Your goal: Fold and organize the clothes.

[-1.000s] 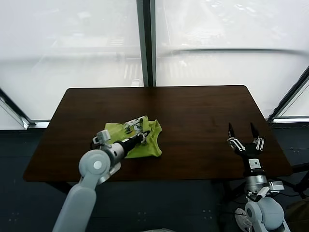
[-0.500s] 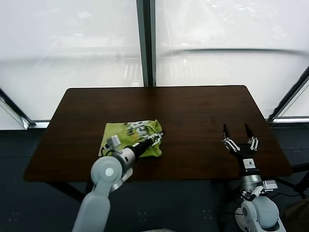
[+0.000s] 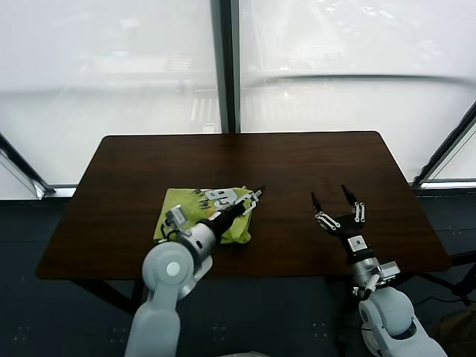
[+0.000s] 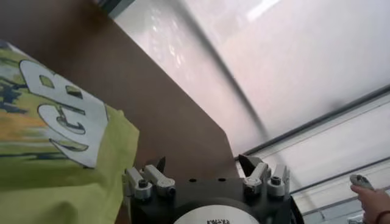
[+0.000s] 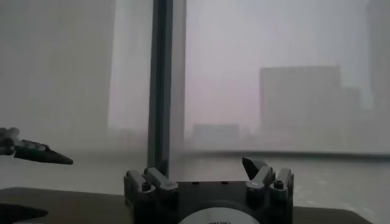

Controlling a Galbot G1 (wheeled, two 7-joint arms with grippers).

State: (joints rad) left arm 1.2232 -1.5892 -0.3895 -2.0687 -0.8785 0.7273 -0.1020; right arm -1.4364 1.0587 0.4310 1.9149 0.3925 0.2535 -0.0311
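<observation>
So the lime-green T-shirt is lying roughly folded on the dark table, lower left of centre in the head view, white print facing up. The left gripper is hovering right over it, fingers spread wide — gripping nothing. The right gripper is hanging over bare tabletop at lower right, also splayed wide.
</observation>
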